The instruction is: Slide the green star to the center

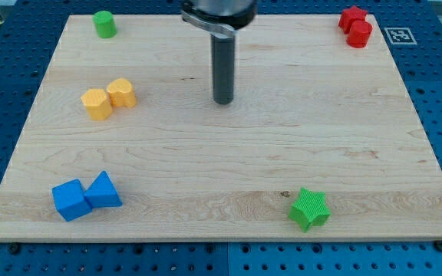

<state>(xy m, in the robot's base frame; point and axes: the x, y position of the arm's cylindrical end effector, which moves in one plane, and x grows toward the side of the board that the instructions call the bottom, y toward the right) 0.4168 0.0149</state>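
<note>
- My tip (222,101) is resting on bare wood near the middle of the board (344,146), touching no block; it is a plain rod end, with nothing that spreads, presses together or pinches.
- The green star (309,208) is sitting well apart from my tip, toward the view's bottom and right, close to the board's bottom edge.
- To push it well, I judge my tip should be circling round to the star's far side, below and to the right of it, then driving through its middle toward the centre, so it is not spinning off sideways.
- The star is looking squat, with no clear long axis; one point is aiming at the view's top.
- The green cylinder (103,24), the yellow pair (107,98), the blue pair (87,197) and the red pair (355,27) are all lying well apart from my tip, off the likely path.
</note>
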